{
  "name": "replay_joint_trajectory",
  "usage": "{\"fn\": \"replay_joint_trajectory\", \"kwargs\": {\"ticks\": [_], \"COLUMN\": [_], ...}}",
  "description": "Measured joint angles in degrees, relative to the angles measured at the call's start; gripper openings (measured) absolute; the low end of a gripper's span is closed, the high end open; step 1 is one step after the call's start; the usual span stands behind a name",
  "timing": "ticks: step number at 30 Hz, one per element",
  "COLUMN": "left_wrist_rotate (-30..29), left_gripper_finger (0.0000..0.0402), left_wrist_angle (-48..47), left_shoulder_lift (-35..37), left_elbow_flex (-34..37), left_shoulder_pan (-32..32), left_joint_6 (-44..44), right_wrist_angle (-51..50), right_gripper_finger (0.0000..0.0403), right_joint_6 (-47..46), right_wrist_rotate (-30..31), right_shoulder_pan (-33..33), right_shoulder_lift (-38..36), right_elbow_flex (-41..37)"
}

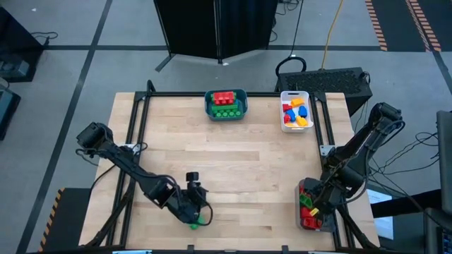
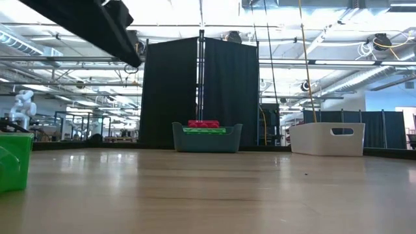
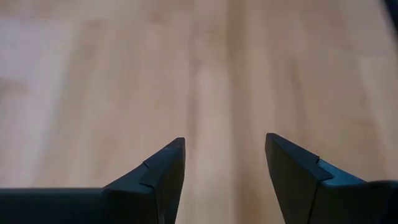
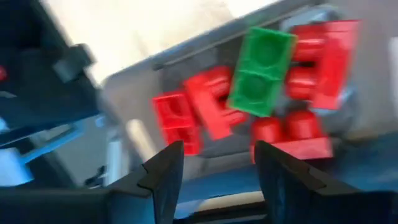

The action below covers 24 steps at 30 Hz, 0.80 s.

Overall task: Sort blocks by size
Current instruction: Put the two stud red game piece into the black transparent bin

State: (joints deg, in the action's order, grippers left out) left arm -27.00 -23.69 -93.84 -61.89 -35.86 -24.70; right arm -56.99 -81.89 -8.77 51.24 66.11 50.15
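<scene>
My left gripper [image 1: 194, 206] hovers low over the table near its front edge. In the left wrist view its fingers [image 3: 224, 180] stand open with only bare wood between them. A green block [image 1: 199, 221] lies on the table just nearside of it, and also shows at the low view's left edge [image 2: 13, 162]. My right gripper [image 1: 316, 204] is open [image 4: 214, 180] above the clear bin [image 1: 305, 224] at the front right. That bin holds several red blocks [image 4: 205, 112] and a green block [image 4: 260, 70]. My right gripper is empty.
A teal bin [image 1: 207, 106] at the far middle holds red and green blocks. A white bin [image 1: 284, 116] at the far right holds blue, yellow and red blocks. The table's middle is bare wood. A black frame runs along the table's edges.
</scene>
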Motion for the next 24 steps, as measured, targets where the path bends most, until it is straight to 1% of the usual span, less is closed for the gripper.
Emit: {"fn": "replay_joint_trajectory", "kwargs": {"ticks": [4,7,9,12,15,17,21,24], "left_wrist_rotate": [7.69,10.86,11.97,12.78,15.82,16.68,16.90,17.03], "left_gripper_finger": [0.0196,0.0196,0.0196,0.0196,0.0196,0.0196,0.0196,0.0196], "left_wrist_angle": [-0.11,0.13,-0.03,-1.85,-9.27,-14.51,-23.08,-25.71], "left_shoulder_lift": [-0.04,-0.04,-0.04,-0.04,-0.04,-0.04,-0.04,-0.04], "left_elbow_flex": [-0.94,-2.10,-2.31,-2.46,-2.45,-2.45,-2.40,-2.40], "left_shoulder_pan": [0.28,0.31,0.26,0.21,0.24,0.20,0.11,0.09], "left_joint_6": [-0.51,-0.68,-3.17,-9.77,-16.70,-21.56,-35.26,-46.21], "right_wrist_angle": [4.67,6.51,6.94,7.93,9.22,9.16,9.24,9.24], "right_gripper_finger": [0.0176,0.0176,0.0176,0.0176,0.0176,0.0176,0.0176,0.0176], "right_joint_6": [2.53,4.76,5.05,5.80,7.63,7.59,7.65,7.83], "right_wrist_rotate": [-0.26,0.27,1.78,4.42,8.13,10.89,17.25,22.44], "right_shoulder_pan": [-0.30,-0.55,-0.67,-0.67,-0.67,-0.68,-1.07,-1.06], "right_shoulder_lift": [-0.02,-0.02,-0.04,-0.04,-0.04,-0.04,-0.04,-0.04], "right_elbow_flex": [0.00,0.00,0.00,0.00,0.00,0.00,0.00,0.00]}}
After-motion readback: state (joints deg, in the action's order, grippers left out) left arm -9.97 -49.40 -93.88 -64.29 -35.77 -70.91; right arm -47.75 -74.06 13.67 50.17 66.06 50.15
